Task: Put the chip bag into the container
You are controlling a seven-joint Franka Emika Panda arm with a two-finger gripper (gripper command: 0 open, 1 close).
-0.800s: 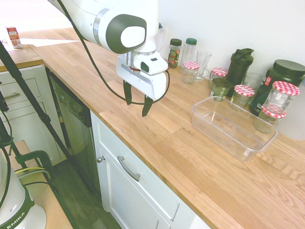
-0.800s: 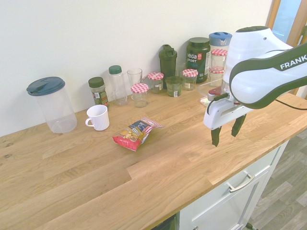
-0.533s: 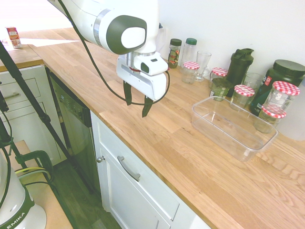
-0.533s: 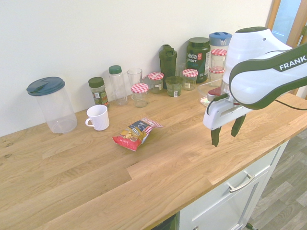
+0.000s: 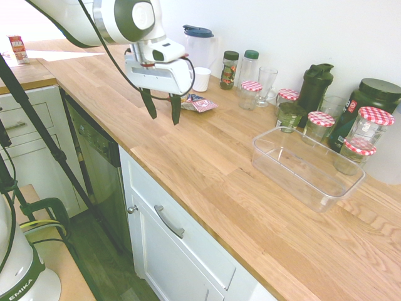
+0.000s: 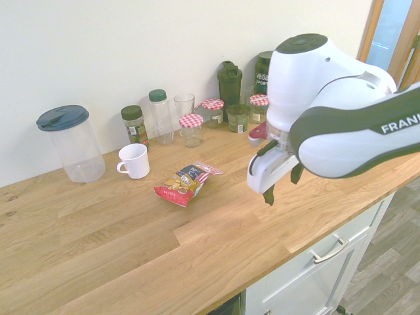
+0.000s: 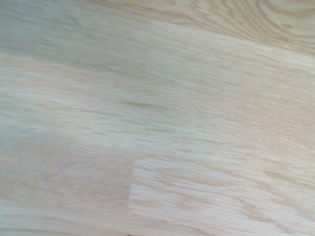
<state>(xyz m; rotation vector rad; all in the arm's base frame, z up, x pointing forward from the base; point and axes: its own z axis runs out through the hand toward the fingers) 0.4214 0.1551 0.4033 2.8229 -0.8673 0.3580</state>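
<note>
Wooden countertop [image 5: 207, 157]: chip bag [image 6: 184, 183] lies flat just in front of white mug [image 6: 135, 160], well apart from clear container [image 5: 307, 165]. Gripper [image 5: 162, 112] hangs above bare wood near bag, fingers spread, holding nothing. Wrist cam: wood grain only.

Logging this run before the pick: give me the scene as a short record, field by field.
surface: wooden counter
chip bag: lying flat on the counter, near the white mug, not held
container: clear tub, nothing in it, in front of the jars
gripper: open, nothing between the fingers, above bare counter to one side of the bag
wrist view: only wood grain, no bag in sight
task state: bag not yet grasped, not in the container
</note>
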